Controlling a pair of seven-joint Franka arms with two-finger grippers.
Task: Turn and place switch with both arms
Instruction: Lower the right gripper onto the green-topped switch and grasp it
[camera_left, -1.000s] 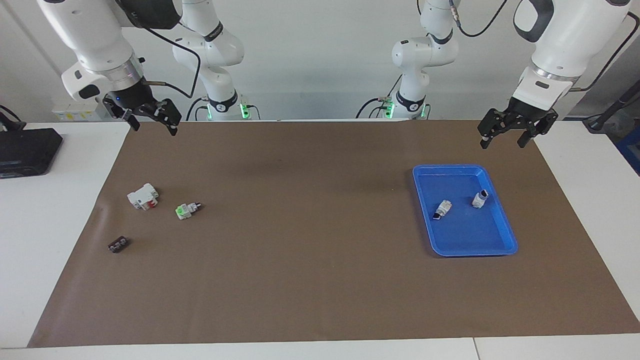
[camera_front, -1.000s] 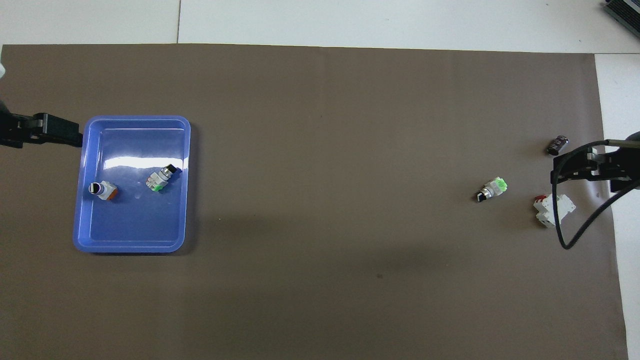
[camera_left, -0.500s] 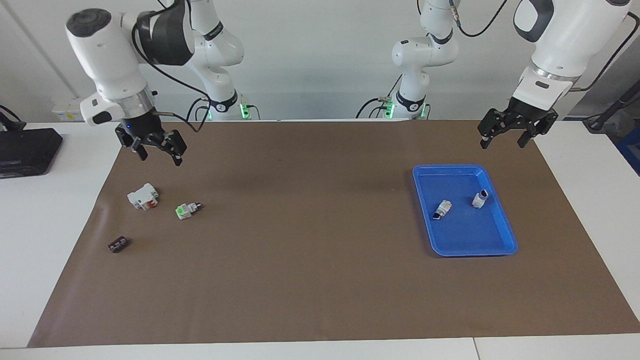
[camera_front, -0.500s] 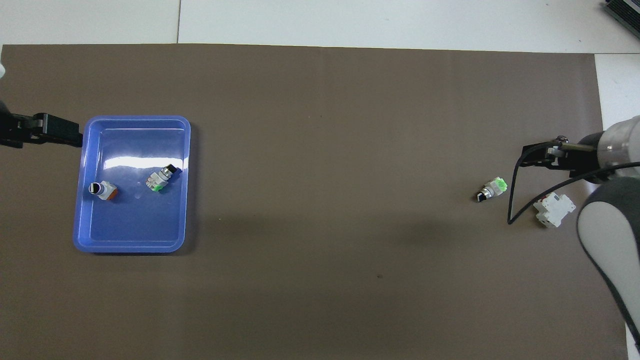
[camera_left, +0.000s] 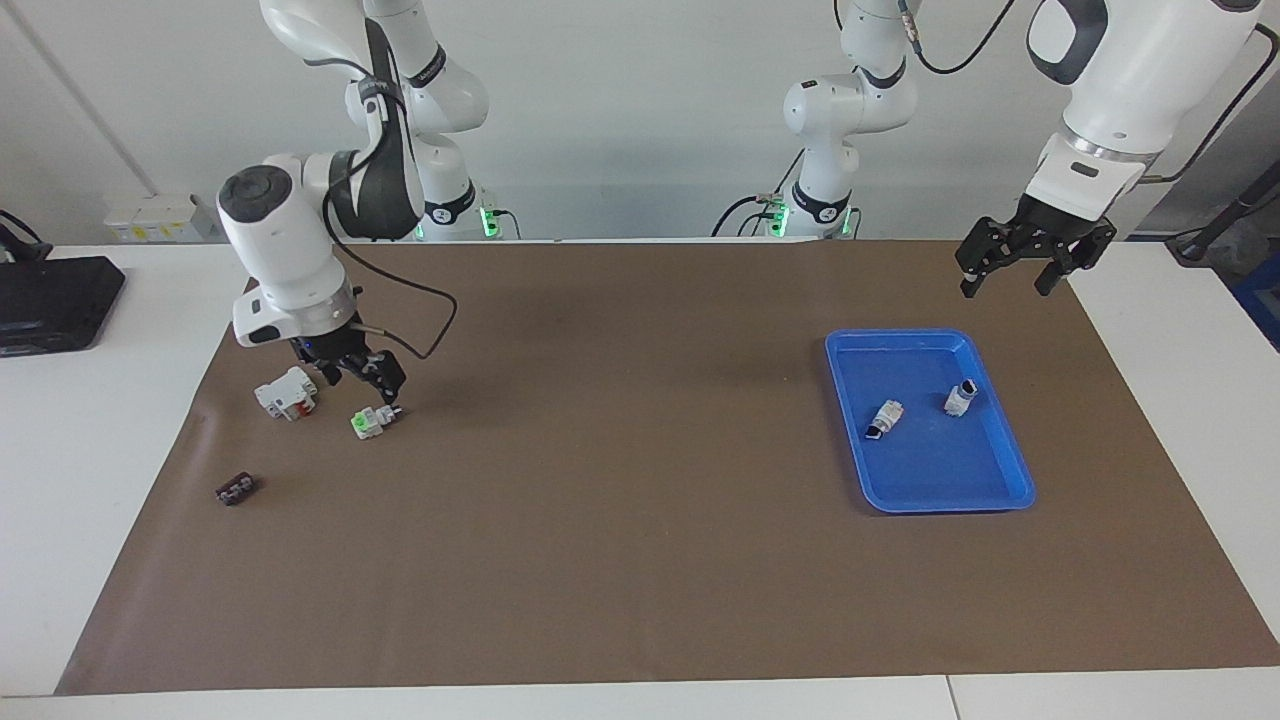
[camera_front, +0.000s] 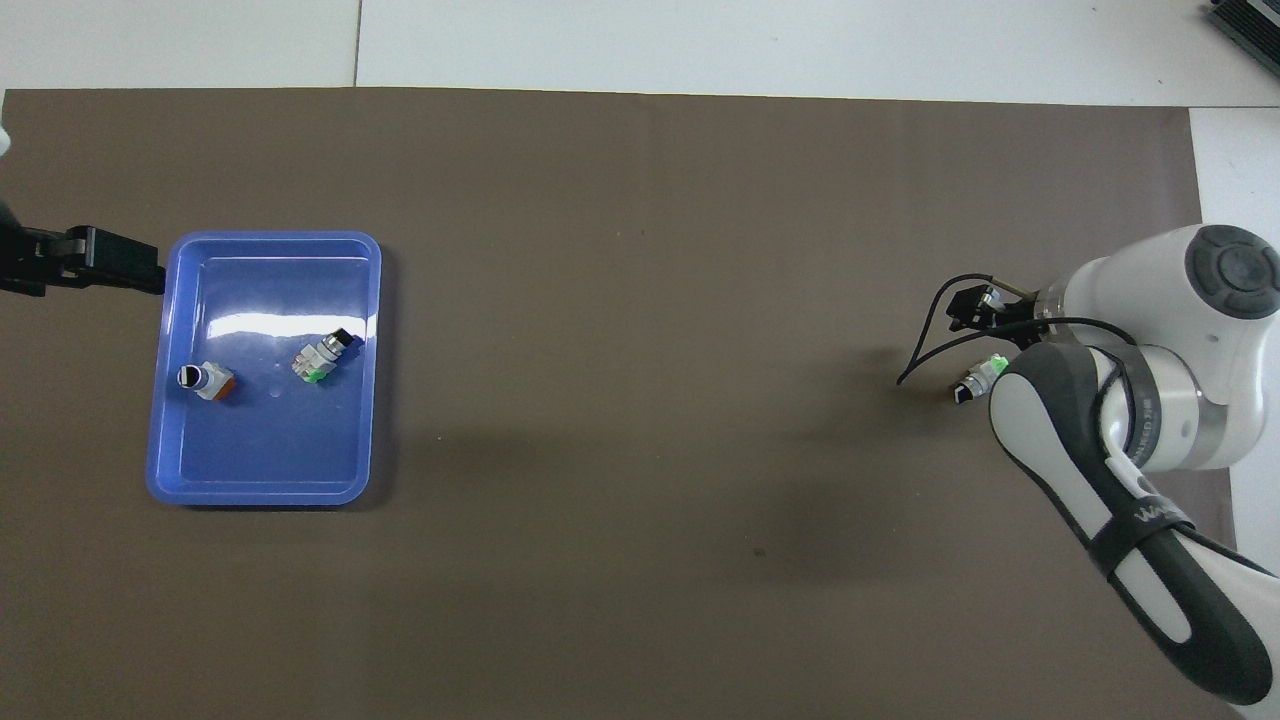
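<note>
A white table (camera_left: 90, 420) under a brown mat (camera_left: 640, 560) stands before a pale wall. The right gripper (camera_left: 362, 383), fingers spread, hangs just above the switch (camera_left: 372, 420), beside a white-and-red block (camera_left: 286, 392). The left gripper (camera_left: 1030, 262), fingers spread, waits above the mat's edge near the blue tray (camera_left: 985, 490).

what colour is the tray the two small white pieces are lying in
Blue: the tray shows best in the facing view.
</note>
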